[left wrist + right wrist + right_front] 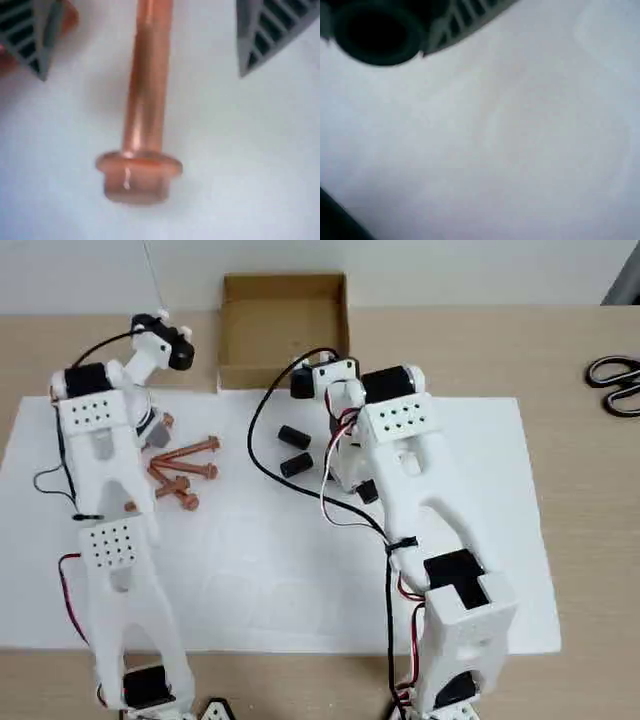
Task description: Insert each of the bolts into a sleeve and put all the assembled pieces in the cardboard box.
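Several copper bolts (185, 450) lie on the white sheet (300, 580) at the left. My left gripper (142, 76) is open low over one bolt (140, 175), its grey fingers (35, 35) on either side of the shaft and clear of it. Two black sleeves (294, 436) lie loose near the sheet's middle. My right gripper (376, 42) is shut on a third black sleeve (372, 32), just above the sheet, its bore facing the wrist camera. In the high view that sleeve (367, 490) peeks out beside the right arm. The cardboard box (283, 330) stands at the back.
Scissors (615, 382) lie on the bare table at the far right. Black cables (265, 455) loop across the sheet between the arms. The near half of the sheet is bare.
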Tool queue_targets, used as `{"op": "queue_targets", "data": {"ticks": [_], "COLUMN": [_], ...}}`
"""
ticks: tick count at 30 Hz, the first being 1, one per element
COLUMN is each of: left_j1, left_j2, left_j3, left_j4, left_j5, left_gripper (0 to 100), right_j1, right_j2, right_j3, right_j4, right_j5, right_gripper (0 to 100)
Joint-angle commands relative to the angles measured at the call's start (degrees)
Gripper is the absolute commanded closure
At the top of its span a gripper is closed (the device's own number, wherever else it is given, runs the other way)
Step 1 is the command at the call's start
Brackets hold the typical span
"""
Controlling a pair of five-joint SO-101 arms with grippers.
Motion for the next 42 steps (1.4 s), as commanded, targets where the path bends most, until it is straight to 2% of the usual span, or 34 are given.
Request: {"op": "queue_targets", "data": {"ticks": [1, 10, 17, 23, 30, 37, 42], "left_j1": [0.3, 0.2, 0.3, 0.8, 2.5, 1.8, 2.1], "left_j2": [3.4, 9.5, 9.6, 11.1, 8.5, -3.7, -12.9], "left_j3": [-7.4, -7.6, -7.4, -7.4, -13.6, -12.7, -4.9], "left_j4": [-2.5, -5.8, -5.5, -4.9, 3.3, 3.3, 3.4], "left_j5": [-0.3, -0.3, -0.2, -0.2, 0.0, 9.1, 10.5], "left_gripper": [77, 78, 100, 99, 99, 99, 99], "right_j1": [0.4, 0.4, 0.4, 0.4, 0.4, 0.4, 0.4], "right_j2": [-4.1, -4.1, -4.2, -4.2, -4.2, -4.4, -4.4], "right_j3": [-0.2, -0.2, -0.2, -0.2, -0.2, -0.2, -0.2], "right_j4": [0.5, 0.5, 0.5, 0.5, 0.5, 0.5, 0.5], "right_j5": [0.7, 0.7, 0.7, 0.7, 0.7, 0.7, 0.7], "right_gripper": [99.5, 99.5, 99.5, 99.5, 99.5, 99.5, 99.5]}}
